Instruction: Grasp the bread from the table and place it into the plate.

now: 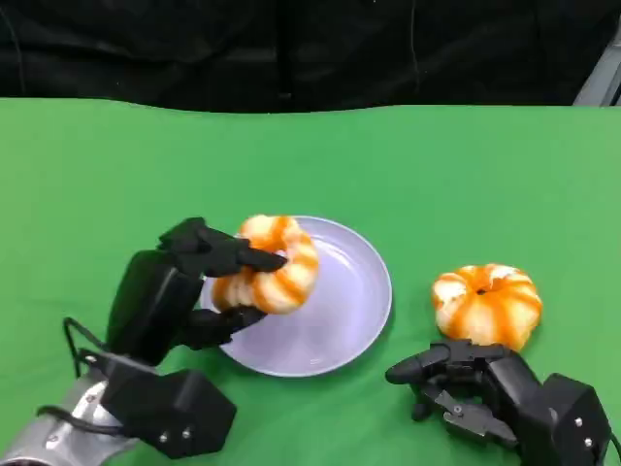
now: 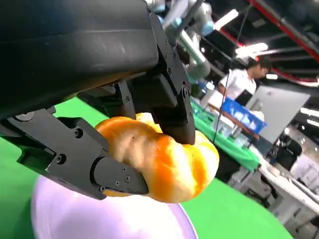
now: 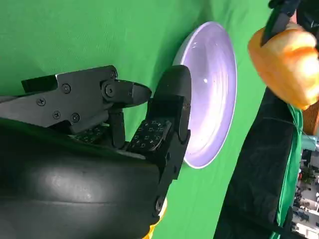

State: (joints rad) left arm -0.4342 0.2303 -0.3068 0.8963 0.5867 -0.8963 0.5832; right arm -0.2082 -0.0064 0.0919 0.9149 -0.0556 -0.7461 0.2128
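Note:
My left hand (image 1: 199,282) grips an orange-and-white twisted bread ring (image 1: 269,264) over the left rim of the pale lavender plate (image 1: 354,301). In the left wrist view the bread (image 2: 159,159) sits pinched between black fingers (image 2: 114,174) just above the plate (image 2: 99,219). A second bread, round and pumpkin-shaped (image 1: 487,303), lies on the green table right of the plate. My right hand (image 1: 466,383) rests low on the table just in front of it, holding nothing, fingers loosely apart. The right wrist view shows the plate (image 3: 212,114) and the held bread (image 3: 289,64).
A green cloth (image 1: 437,175) covers the table, with a black curtain behind its far edge. The left wrist view shows a person (image 2: 244,79) and other tables in the background.

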